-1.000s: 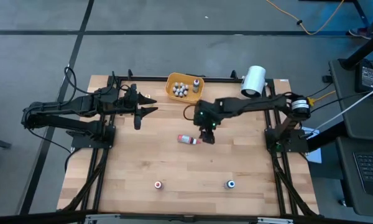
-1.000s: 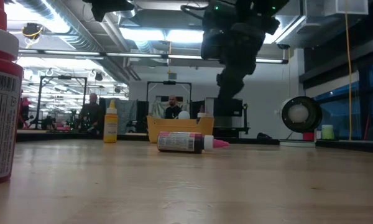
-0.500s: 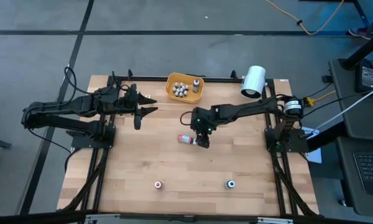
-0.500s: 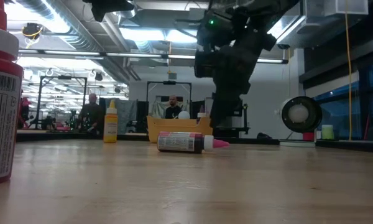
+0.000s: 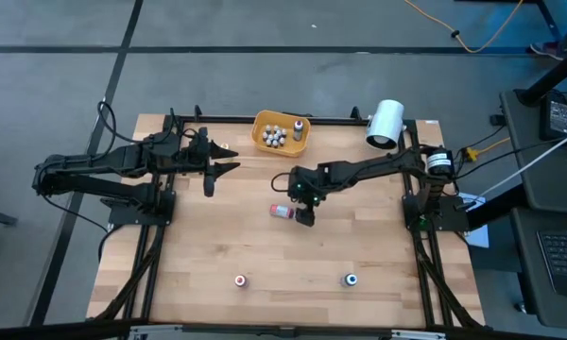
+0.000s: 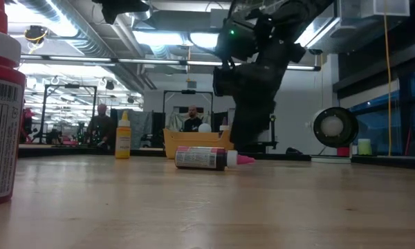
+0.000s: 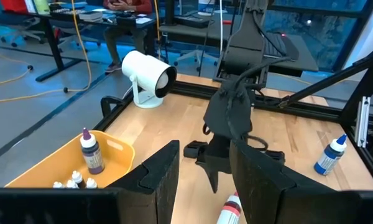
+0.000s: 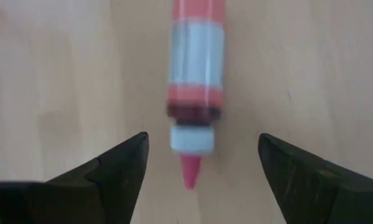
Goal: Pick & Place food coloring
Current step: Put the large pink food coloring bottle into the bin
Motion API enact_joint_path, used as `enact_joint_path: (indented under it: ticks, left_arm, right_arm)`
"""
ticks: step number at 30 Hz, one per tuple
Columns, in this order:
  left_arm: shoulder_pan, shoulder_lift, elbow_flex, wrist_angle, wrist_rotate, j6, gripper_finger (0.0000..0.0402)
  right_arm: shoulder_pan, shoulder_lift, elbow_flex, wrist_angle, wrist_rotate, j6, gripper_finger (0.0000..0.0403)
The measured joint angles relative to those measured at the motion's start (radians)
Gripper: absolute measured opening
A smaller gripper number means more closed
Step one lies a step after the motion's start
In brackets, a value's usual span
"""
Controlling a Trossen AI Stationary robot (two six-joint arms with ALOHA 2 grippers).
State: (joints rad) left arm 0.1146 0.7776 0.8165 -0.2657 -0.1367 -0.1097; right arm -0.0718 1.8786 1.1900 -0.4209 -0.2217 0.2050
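Counting from the near edge of the surface [image 5: 198,246]: I see two small bottles still standing there, one red-topped [image 5: 240,280] and one blue-topped [image 5: 352,279], well apart, neither touched. Mid-surface, a red food coloring bottle [image 5: 283,212] lies on its side. My right end effector [image 5: 305,216] is down over its nozzle end, fingers spread wide on both sides of the tip, gripping nothing yet; the right wrist view has the bottle [image 8: 196,81] centred between them. I'd say this pick is at the pre-grasp stage.

Left end effector [image 5: 211,179] is parked off to the left, part open and empty as far as I can see.

Far edge: orange bowl [image 5: 263,121] already holds a cluster of tiny bottles [image 5: 275,137] plus a purple-topped one [image 5: 299,126]. White cylinder [image 5: 386,123] beside it. So mostly done: four left by my count, though more could be out of view.
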Motion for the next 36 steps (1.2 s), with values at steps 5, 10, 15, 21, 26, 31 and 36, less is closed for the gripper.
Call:
enact_joint_path:
  ticks: [5,10,15,21,26,31,36]
  left_arm:
    - [0.000,0.000,0.000,0.000,0.000,0.000,0.0139]
    - [0.000,0.000,0.000,0.000,0.000,0.000,0.0139]
    - [0.000,0.000,0.000,0.000,0.000,0.000,0.0139]
    - [0.000,0.000,0.000,0.000,0.000,0.000,0.0139]
    - [0.000,0.000,0.000,0.000,0.000,0.000,0.0139]
    - [0.000,0.000,0.000,0.000,0.000,0.000,0.0139]
    - [0.000,0.000,0.000,0.000,0.000,0.000,0.0139]
  right_arm:
    - [0.001,0.000,0.019,0.070,-0.004,-0.006,0.0304]
    - [-0.010,0.000,0.059,0.029,-0.005,-0.058,0.0304]
    - [-0.019,0.010,0.109,0.030,0.004,-0.135,0.0304]
    - [-0.024,0.099,0.220,-0.045,-0.001,-0.238,0.0303]
    - [-0.030,0.204,0.330,-0.146,-0.013,-0.261,0.0295]
    - [-0.014,0.282,0.420,-0.182,-0.068,-0.262,0.0292]
    - [-0.007,0.321,0.461,-0.222,-0.095,-0.240,0.0291]
